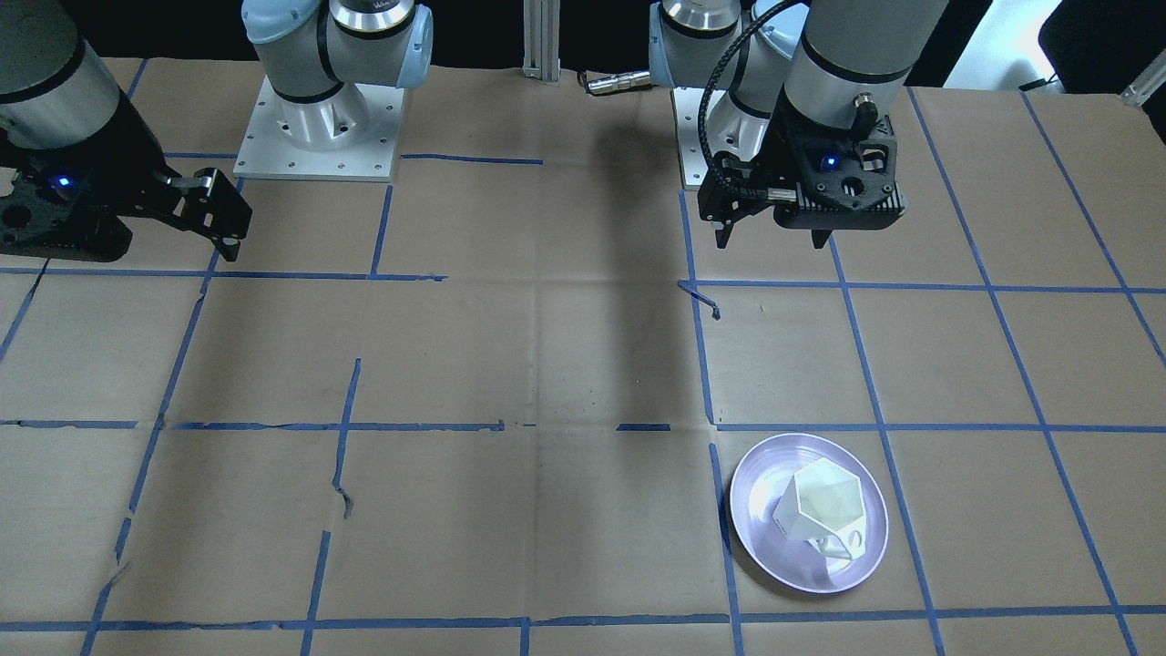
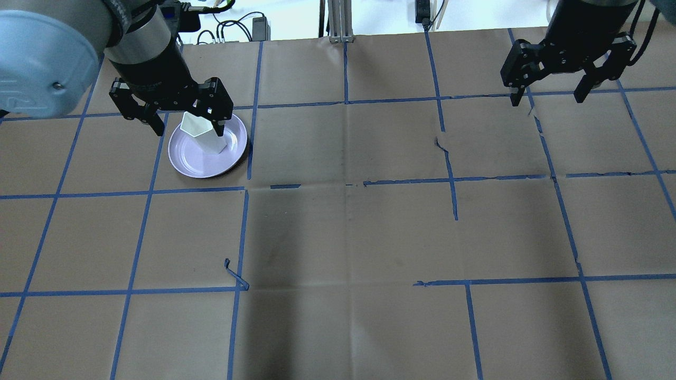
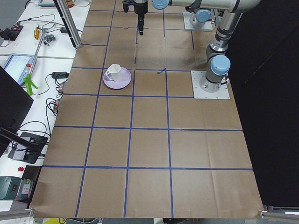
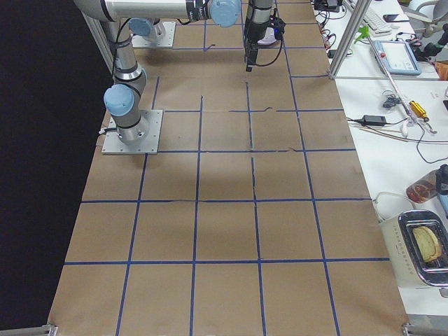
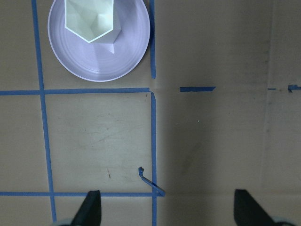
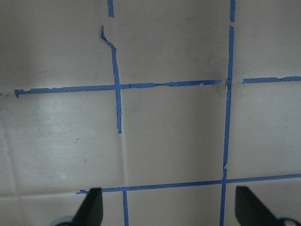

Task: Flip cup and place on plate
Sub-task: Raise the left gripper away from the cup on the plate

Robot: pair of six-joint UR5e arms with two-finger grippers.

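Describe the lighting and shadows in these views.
Front-facing view: a broad dark shadow band runs down the middle of the table, stopping short of the plate; the cup is evenly lit. Left wrist view: the table right of the plate lies in shadow. Overhead view: the background along the top is blown out white.

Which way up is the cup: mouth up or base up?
Mouth up. The cup stands on the plate, its open hexagonal rim and hollow inside facing upward.
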